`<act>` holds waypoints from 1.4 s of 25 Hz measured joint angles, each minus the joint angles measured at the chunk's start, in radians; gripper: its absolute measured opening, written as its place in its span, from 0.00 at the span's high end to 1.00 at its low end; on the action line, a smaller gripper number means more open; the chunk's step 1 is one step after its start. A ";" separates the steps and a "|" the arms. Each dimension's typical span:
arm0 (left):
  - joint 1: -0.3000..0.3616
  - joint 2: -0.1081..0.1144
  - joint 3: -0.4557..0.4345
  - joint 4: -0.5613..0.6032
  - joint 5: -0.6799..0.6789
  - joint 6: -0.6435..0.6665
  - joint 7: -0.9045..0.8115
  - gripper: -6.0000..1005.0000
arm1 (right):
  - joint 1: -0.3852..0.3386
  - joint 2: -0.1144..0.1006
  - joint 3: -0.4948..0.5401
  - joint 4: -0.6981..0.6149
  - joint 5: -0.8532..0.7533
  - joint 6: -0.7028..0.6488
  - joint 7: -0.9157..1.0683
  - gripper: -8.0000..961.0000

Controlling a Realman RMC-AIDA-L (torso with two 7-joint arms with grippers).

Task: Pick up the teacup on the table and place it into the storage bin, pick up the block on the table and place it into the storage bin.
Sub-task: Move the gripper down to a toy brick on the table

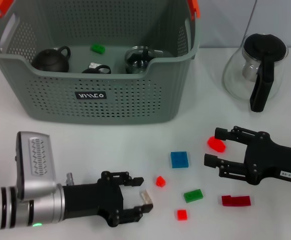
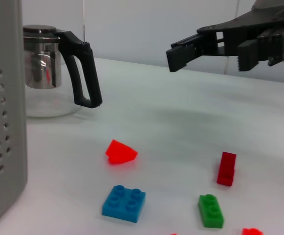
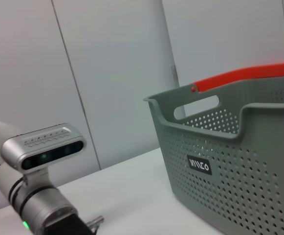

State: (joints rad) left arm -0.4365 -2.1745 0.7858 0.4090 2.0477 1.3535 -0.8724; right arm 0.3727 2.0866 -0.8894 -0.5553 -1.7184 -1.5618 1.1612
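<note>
The grey storage bin (image 1: pixel 100 102) stands at the back of the table, and its wall also shows in the right wrist view (image 3: pixel 239 166). Inside it lie a small dark teacup (image 1: pixel 96 68), a dark teapot (image 1: pixel 50 59), a green block (image 1: pixel 97 48) and a glass cup (image 1: pixel 140 57). Several blocks lie loose on the table. My right gripper (image 1: pixel 214 146) hovers open above a red block (image 1: pixel 216 144); the left wrist view shows this gripper (image 2: pixel 207 58) well clear of the block (image 2: pixel 120 151). Low at the front, my left gripper (image 1: pixel 141 191) is open and holds nothing.
A glass pitcher with a black handle (image 1: pixel 258 65) stands at the back right. On the table lie a blue block (image 1: pixel 179 159), a small red block (image 1: pixel 160 181), a green block (image 1: pixel 193 195), a dark red block (image 1: pixel 236 200) and a red block (image 1: pixel 182 214).
</note>
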 joint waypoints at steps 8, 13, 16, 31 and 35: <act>0.051 -0.003 -0.001 0.026 -0.058 0.067 0.040 0.35 | 0.007 0.002 0.009 0.000 -0.003 -0.001 0.003 0.15; 0.053 -0.004 0.000 -0.031 -0.089 0.051 0.147 0.21 | 0.009 0.003 0.009 0.000 -0.002 -0.002 0.003 0.15; 0.044 -0.004 0.001 -0.053 -0.089 0.032 0.179 0.18 | 0.011 0.003 0.009 0.000 -0.001 -0.002 0.003 0.15; -0.008 -0.004 -0.001 -0.152 -0.128 -0.053 0.281 0.22 | 0.014 0.003 0.009 0.000 -0.004 -0.001 0.003 0.15; -0.009 -0.004 0.004 -0.153 -0.129 -0.059 0.282 0.24 | 0.011 0.003 0.009 0.000 -0.005 -0.001 0.003 0.15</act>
State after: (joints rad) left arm -0.4451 -2.1782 0.7893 0.2565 1.9189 1.2946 -0.5900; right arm 0.3837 2.0892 -0.8805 -0.5553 -1.7234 -1.5632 1.1643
